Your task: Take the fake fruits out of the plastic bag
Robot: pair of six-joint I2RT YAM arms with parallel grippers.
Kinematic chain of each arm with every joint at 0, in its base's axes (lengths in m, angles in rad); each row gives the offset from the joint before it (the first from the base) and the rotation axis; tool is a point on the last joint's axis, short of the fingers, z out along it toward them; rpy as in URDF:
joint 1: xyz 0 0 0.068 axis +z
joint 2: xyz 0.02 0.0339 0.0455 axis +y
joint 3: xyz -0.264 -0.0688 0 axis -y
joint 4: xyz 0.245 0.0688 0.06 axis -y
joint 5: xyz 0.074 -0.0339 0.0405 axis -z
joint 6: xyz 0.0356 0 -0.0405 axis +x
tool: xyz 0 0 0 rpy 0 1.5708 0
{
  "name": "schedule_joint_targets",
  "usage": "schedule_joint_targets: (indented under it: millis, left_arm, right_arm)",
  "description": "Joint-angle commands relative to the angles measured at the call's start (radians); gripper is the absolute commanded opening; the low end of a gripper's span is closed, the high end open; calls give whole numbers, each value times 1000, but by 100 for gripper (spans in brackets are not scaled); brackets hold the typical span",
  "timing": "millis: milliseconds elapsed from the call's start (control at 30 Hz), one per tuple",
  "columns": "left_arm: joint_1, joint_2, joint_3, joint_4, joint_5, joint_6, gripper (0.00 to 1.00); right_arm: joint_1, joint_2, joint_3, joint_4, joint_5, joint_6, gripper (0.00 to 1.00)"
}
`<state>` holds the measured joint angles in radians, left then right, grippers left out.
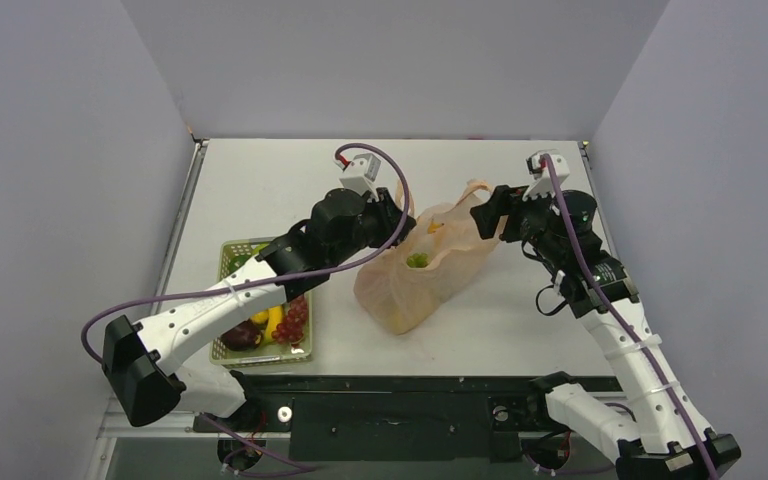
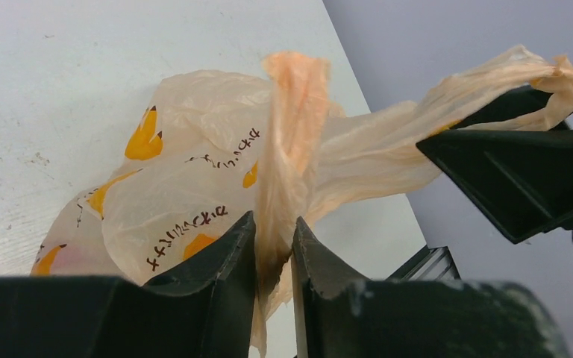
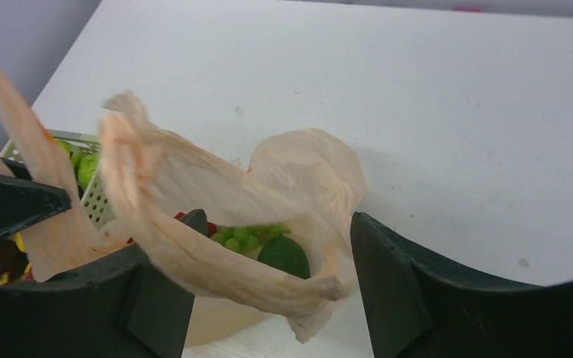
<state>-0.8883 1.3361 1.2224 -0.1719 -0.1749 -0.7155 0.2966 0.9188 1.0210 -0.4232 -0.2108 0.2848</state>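
Note:
The peach-orange plastic bag (image 1: 415, 280) lies mid-table with its mouth held open. My left gripper (image 1: 403, 218) is shut on one loop handle (image 2: 291, 134), which is pinched between its fingers (image 2: 274, 220). My right gripper (image 1: 488, 215) is open; the other handle (image 3: 194, 253) hangs across its gap (image 3: 277, 218) and over its left finger (image 3: 157, 298). Inside the bag I see green grapes (image 3: 248, 236), a dark green fruit (image 3: 285, 256) and a bit of red (image 3: 210, 227). From above, only a green spot (image 1: 417, 260) shows in the mouth.
A light green lattice basket (image 1: 232, 262) stands left of the bag under my left arm. It holds red grapes (image 1: 293, 318), a yellow fruit (image 1: 272, 320) and a dark purple one (image 1: 243, 335). Its rim shows in the right wrist view (image 3: 93, 195). Grey walls enclose the table.

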Motion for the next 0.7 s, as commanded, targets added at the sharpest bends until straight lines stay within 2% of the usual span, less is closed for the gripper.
schedule_joint_targets:
  millis: [0, 100, 167, 233, 267, 333, 433, 533, 667]
  left_arm:
    - [5, -60, 1, -4, 16, 33, 17]
    - [4, -76, -1, -26, 18, 41, 12]
    - [4, -89, -5, -36, 1, 35, 7]
    - [4, -112, -14, -36, -15, 30, 5]
    - [4, -116, -14, -35, -19, 27, 1]
    - [5, -129, -9, -45, -26, 21, 0]
    - [4, -150, 19, -72, -53, 19, 0]
    - [5, -177, 37, -91, -110, 16, 0]
    - [21, -203, 73, -99, -185, 28, 0]
  right_arm:
    - [52, 22, 90, 96, -67, -142, 67]
    - [86, 32, 107, 132, -92, -186, 68]
    - [103, 42, 112, 159, -99, -169, 64]
    - [113, 59, 122, 181, -96, -133, 47]
    - [115, 65, 128, 183, -73, -121, 26]
    - [115, 88, 162, 166, 11, -90, 2]
    - [101, 87, 191, 141, 202, -20, 0]
    - [46, 81, 237, 111, 471, 61, 0]
    - [-26, 149, 385, -21, 649, 81, 0]
